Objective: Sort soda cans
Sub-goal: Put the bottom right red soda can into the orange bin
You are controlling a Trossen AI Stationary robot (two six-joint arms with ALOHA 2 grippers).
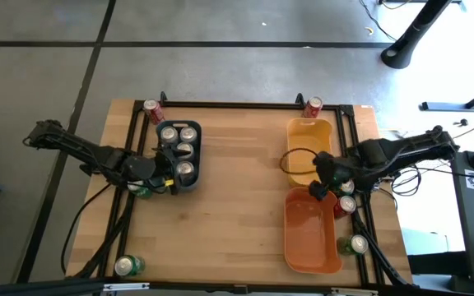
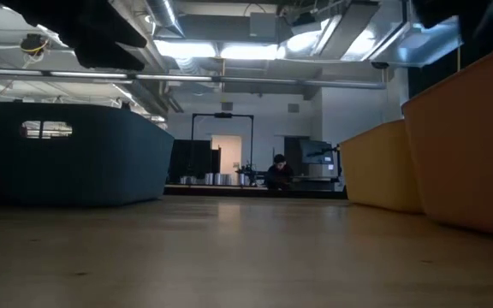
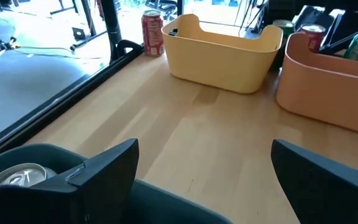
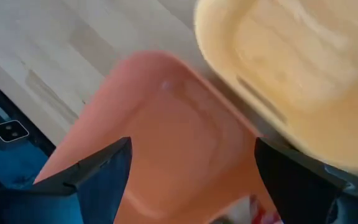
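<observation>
Seen from overhead, two dark robot arms reached in over a wooden table (image 1: 237,214) edged by a black frame. The left gripper (image 1: 164,177) hovered at the near end of a blue-grey bin (image 1: 179,156) on the table's left side, its fingers (image 3: 114,168) spread wide with nothing between them. Four silver-topped soda cans (image 1: 178,145) stood inside that bin (one silver lid showed just past a finger in the left wrist view). A red can (image 1: 152,110) stood at the far left corner, just outside the bin, and a green can (image 1: 127,265) sat alone at the near left corner.

The right gripper (image 1: 321,177) hung over the spot where a yellow bin (image 1: 309,131) met an orange bin (image 1: 307,238) on the table's right side; its fingers (image 4: 101,171) were also wide apart and empty, the orange bin's bare floor visible between them. Another red can (image 1: 313,106) stood beyond the yellow bin's far end. A red can (image 1: 346,205) and a green can (image 1: 355,244) waited along the right edge, beside the orange bin, partly hidden by the arm.

At table height, the blue-grey bin rose on the left and the yellow and orange bins on the right. A person (image 2: 278,171) was visible far back in the room.
</observation>
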